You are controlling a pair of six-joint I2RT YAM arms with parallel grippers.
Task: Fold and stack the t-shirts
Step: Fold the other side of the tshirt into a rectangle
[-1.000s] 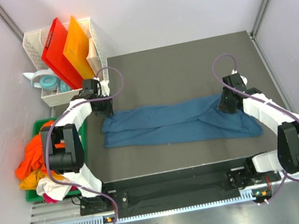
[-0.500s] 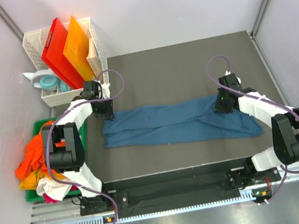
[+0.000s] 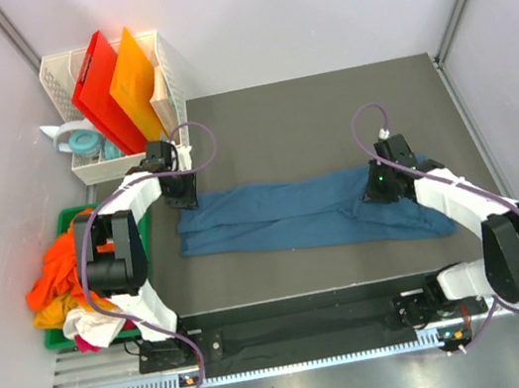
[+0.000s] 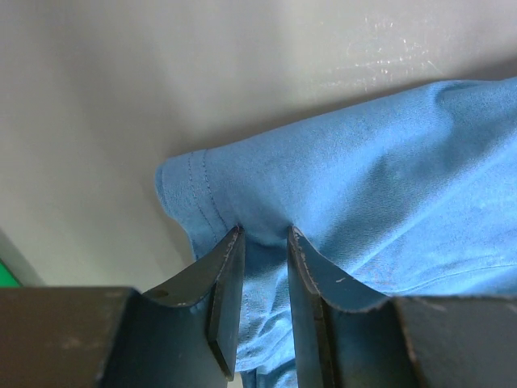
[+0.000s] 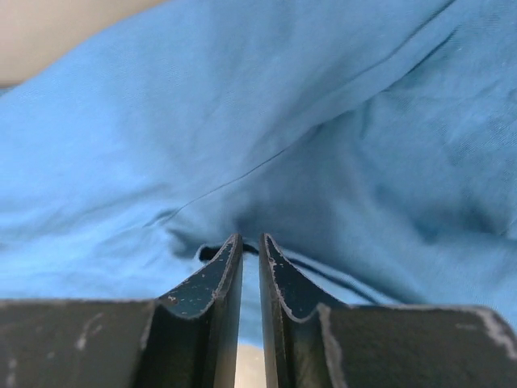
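Observation:
A dark teal-blue pair of trousers [image 3: 293,213] lies as a long band across the middle of the table. My left gripper [image 3: 182,195] is at its far left corner. In the left wrist view the left gripper [image 4: 262,230] is part open around a bunch of the trousers near the stitched hem. My right gripper [image 3: 376,185] is on the far right part of the trousers. In the right wrist view the right gripper [image 5: 250,237] has its jaws almost together, pinching a pucker of the trousers [image 5: 283,97]. Orange, yellow and white t-shirts [image 3: 58,280] are heaped at the left.
The heap sits in a green bin [image 3: 71,218] off the table's left edge. A white basket [image 3: 56,69] at the back left holds a red board [image 3: 98,87] and an orange board [image 3: 134,80]. A tape roll [image 3: 82,142] lies in it. Dark table [image 3: 306,115] shows behind the trousers.
My right gripper has slid left and nearer over the trousers, and its jaws have narrowed onto the cloth. The left gripper has barely moved.

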